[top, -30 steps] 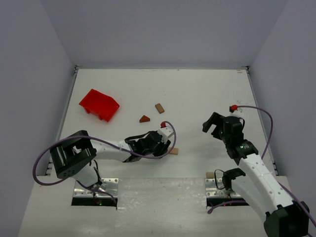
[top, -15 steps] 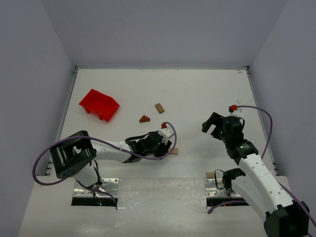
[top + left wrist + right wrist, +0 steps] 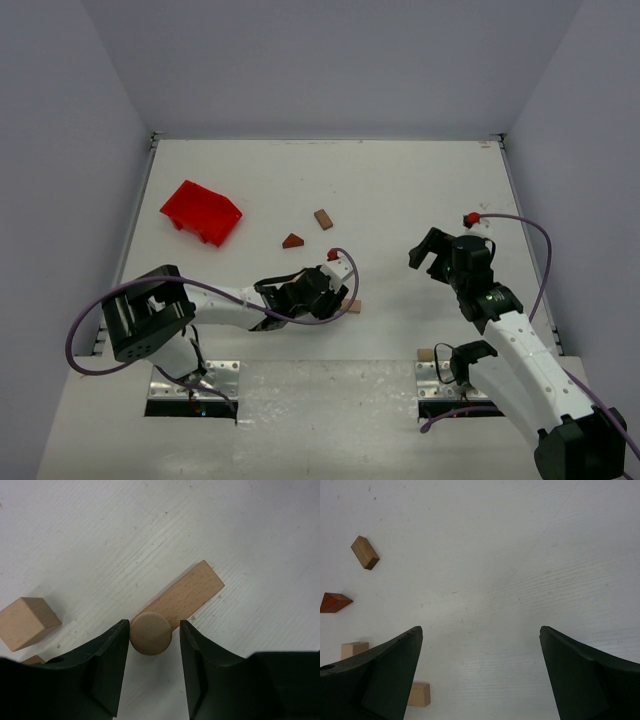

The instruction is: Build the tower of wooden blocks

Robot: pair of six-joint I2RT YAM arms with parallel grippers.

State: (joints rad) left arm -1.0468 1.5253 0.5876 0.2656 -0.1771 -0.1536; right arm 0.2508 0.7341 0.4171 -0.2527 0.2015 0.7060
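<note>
Left wrist: round block (image 3: 150, 633) on plank (image 3: 192, 592) end, between left tool (image 3: 154, 622) tips, grip unclear.

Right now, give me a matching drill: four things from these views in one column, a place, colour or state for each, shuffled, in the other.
Things:
1. round wooden piece
2. red plastic bin
3. triangular block
4. right gripper

Place, colour or state:
A. wide open, empty
B. dark reddish-brown
C. between the fingers of the left gripper
D. far left of the table

Pairs: 1-C, 2-D, 3-B, 4-A.
</note>
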